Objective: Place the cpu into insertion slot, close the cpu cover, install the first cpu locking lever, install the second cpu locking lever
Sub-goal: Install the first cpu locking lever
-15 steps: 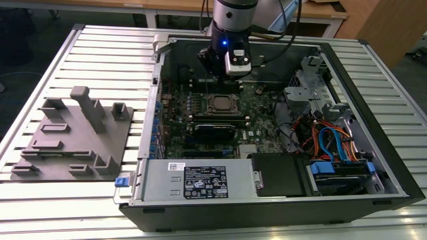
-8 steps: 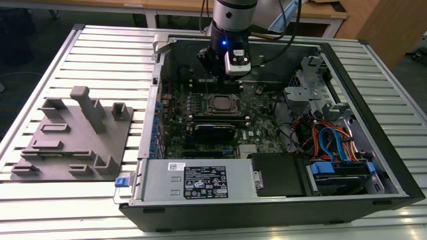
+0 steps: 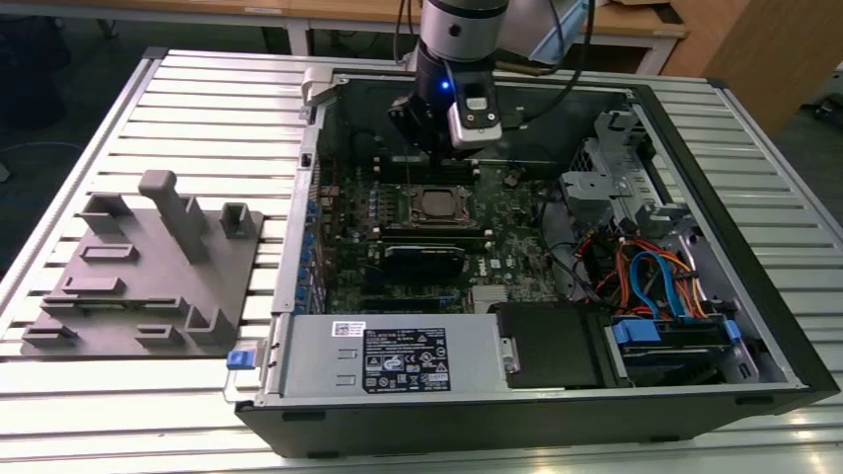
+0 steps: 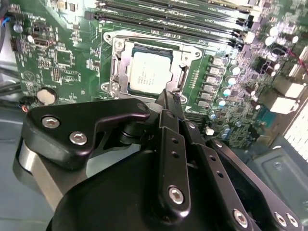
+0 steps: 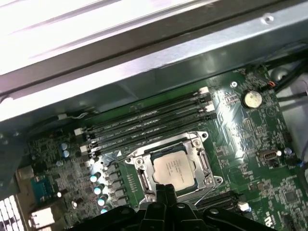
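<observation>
Jaws drawn tight together, nothing visible between them. In both wrist views my tip hangs at one edge of the cpu cover [image 4: 185,72], close above it, and I cannot tell whether it touches. The cover lies flat, its window framing the cpu [image 4: 150,72], which sits in the insertion slot [image 3: 432,206] on the green board [image 4: 62,57]. A thin wire locking lever [image 5: 208,191] runs along the frame just beside my tip; I cannot tell whether it is latched.

Risks, in my judgement:
- The narrow tip may slide off so slim a wire and strike the small capacitors [image 5: 96,178] or the memory slots [image 5: 149,120] near the socket.
- A lever released half-way may spring up.
- Pressure on the cover over a poorly seated cpu may bend the contacts beneath.

The open computer case [image 3: 527,425] rests on the slatted counter [image 3: 197,109].
</observation>
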`<state>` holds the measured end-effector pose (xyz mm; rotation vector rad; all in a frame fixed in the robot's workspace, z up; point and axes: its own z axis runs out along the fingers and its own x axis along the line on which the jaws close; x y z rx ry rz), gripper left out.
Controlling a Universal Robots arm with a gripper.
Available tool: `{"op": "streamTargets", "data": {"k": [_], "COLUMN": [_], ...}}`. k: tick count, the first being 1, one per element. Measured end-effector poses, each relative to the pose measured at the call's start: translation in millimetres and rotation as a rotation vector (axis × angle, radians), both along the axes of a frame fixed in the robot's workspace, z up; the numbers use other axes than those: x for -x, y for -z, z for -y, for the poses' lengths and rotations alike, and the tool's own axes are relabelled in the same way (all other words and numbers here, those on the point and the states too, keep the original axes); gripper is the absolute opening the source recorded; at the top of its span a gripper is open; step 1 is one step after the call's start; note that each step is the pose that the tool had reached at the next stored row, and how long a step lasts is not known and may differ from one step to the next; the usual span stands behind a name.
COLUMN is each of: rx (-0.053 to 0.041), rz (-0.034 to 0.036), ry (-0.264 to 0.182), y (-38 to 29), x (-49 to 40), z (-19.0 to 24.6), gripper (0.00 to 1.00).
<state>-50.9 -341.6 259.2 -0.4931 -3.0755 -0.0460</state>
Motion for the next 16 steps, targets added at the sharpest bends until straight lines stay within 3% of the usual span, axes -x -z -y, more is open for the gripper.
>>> {"op": "streamTargets", "data": {"k": [6, 10, 12, 16], "rx": [0.0001, 0.0001, 0.0003, 0.0007], "rz": [0.0000, 0.0043, 0.0084, 0.0236], "ry": [-0.057, -0.063, -0.063, -0.067], "y": [0.0, 0.0, 0.0, 0.1], "x": [0.3, 4.0, 6.2, 9.9], "z": [0.1, 0.1, 0.2, 0.2], "gripper": [0.10, 0.10, 0.10, 0.10]}}
